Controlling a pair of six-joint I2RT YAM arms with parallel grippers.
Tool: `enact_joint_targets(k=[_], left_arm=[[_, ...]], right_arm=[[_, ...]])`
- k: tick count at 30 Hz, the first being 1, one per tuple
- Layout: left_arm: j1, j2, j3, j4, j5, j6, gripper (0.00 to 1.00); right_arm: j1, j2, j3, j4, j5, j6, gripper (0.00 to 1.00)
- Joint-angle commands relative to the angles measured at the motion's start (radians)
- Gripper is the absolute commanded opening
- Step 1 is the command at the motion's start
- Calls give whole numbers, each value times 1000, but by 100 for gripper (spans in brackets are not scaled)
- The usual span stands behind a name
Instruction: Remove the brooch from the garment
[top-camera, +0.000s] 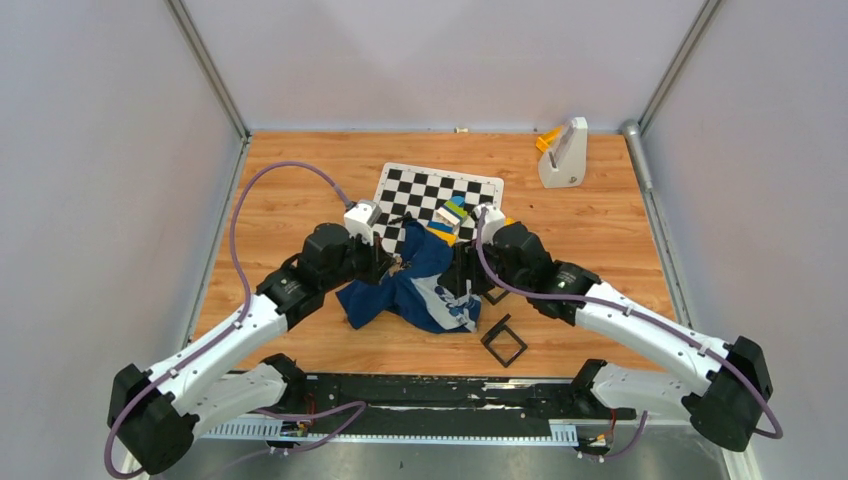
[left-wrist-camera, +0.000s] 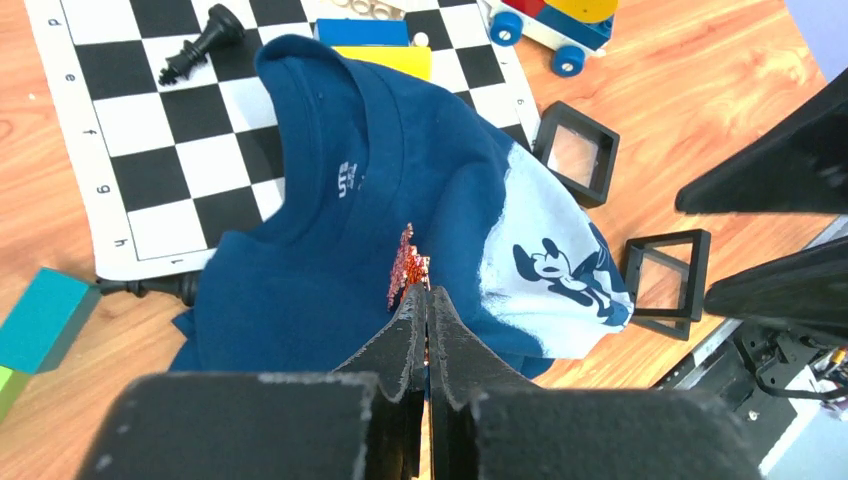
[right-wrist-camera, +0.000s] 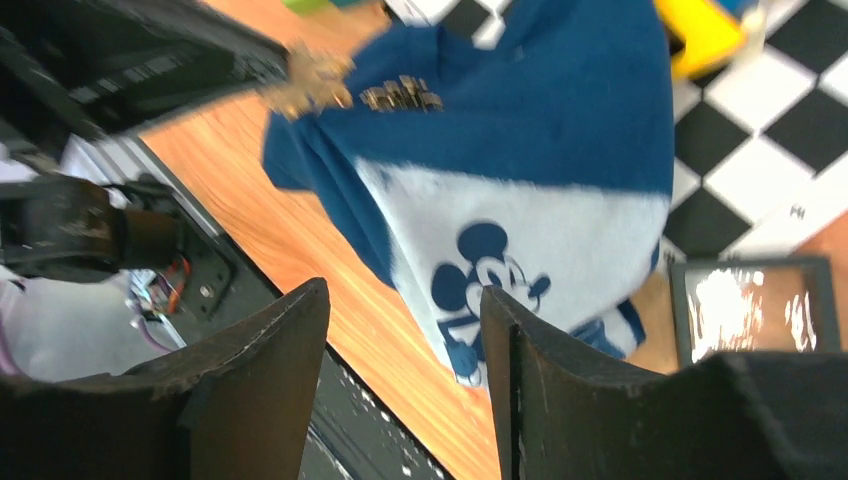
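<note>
The navy shirt (top-camera: 415, 285) with its grey-white printed patch (left-wrist-camera: 560, 265) lies bunched at the checkered mat's near edge. The tiny orange-red glittery brooch (left-wrist-camera: 408, 265) is pinned on the blue cloth left of the patch. My left gripper (left-wrist-camera: 427, 293) is shut, its tips pinching the brooch's lower end; the cloth rises in a peak toward it. In the right wrist view the brooch (right-wrist-camera: 312, 78) shows blurred at the left gripper's tips. My right gripper (right-wrist-camera: 405, 290) is open and empty, hovering beside the printed patch (right-wrist-camera: 520, 250). From above, the left gripper (top-camera: 392, 263) and right gripper (top-camera: 462, 283) flank the shirt.
The checkered mat (top-camera: 478, 188) holds toy blocks (top-camera: 450, 218) and a black chess piece (left-wrist-camera: 200, 42). Black square frames (top-camera: 503, 340) (left-wrist-camera: 575, 150) lie right of the shirt. A teal block (left-wrist-camera: 40, 320) lies to the left. A white stand (top-camera: 563, 155) is at the back right.
</note>
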Motion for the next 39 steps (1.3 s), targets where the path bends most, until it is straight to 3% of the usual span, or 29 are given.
enact_joint_targets(k=[1,7,17,22,26,33,39], left_arm=[[2,-47,48,23,-20,57,0],[2,-52,77,-40,-49,38,0],[2,-103,-8,-51,24,-67,0],[2,-117,2,-106,19,-65,0],[2,-186,-77,-3,45,-75,0],[2,-334,-194,233,4,-122,0],[2,-380,-257,436,-20,-233,0]], right_arm=[[-19,-3,99,57,7,-72,59],[-40,98,130,101,-53,-51,67],[-28,272,36,399,-313,8,64],[16,347,53,440,-330,-19,62],[20,364,21,529,-350,51,58],[-36,211,-82,679,-337,206,58],[-102,107,-82,696,-353,338,69]])
